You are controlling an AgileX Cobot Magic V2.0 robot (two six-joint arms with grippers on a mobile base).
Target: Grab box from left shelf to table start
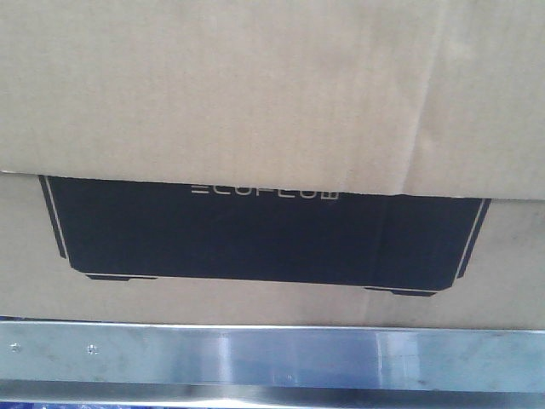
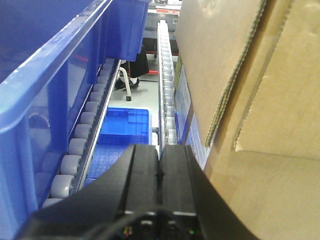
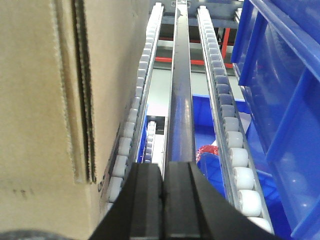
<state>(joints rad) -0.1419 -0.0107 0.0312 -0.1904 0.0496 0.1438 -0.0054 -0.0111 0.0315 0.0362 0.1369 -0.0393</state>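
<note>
The left hand [image 2: 160,172], black fingers clenched on nothing, lies just beside one flank of the large brown corrugated cardboard box [image 1: 255,102] with a black ECOFLOW print. The right hand [image 3: 163,192], likewise clenched and empty, flanks the other side. The box looks too wide for one hand, so it likely calls for a two-sided squeeze. It sits at the front edge of the shiny silver metal shelf [image 1: 272,358], behind the lip, between blue plastic bins [image 2: 45,100].

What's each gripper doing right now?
Left gripper: closed, empty, beside the large brown corrugated cardboard box.
Right gripper: closed, empty, beside that box.
</note>
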